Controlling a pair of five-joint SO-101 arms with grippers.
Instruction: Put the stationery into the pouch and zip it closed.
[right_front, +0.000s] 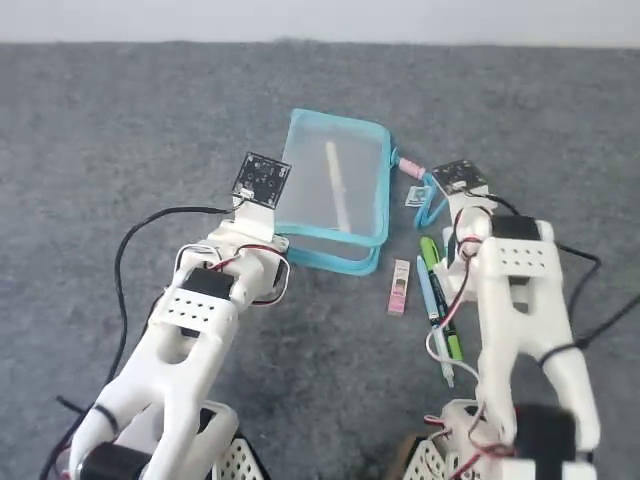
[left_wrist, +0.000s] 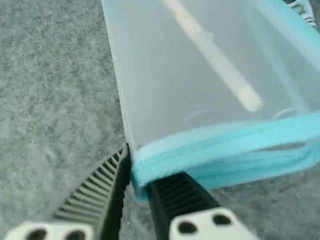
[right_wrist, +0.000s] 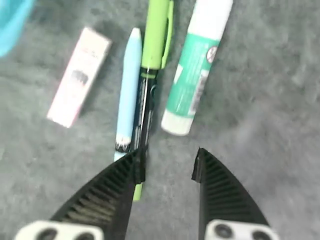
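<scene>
Tabletop (right_front: 100, 120): left claw (left_wrist: 136, 169) pinches pouch (left_wrist: 200, 75) edge.

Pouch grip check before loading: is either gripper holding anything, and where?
The left gripper pinches the pouch by a corner of its turquoise edge. The right gripper is open over the pens, holding nothing.

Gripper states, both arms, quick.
Left gripper: closed on the pouch edge.
Right gripper: open, holding nothing.
</scene>
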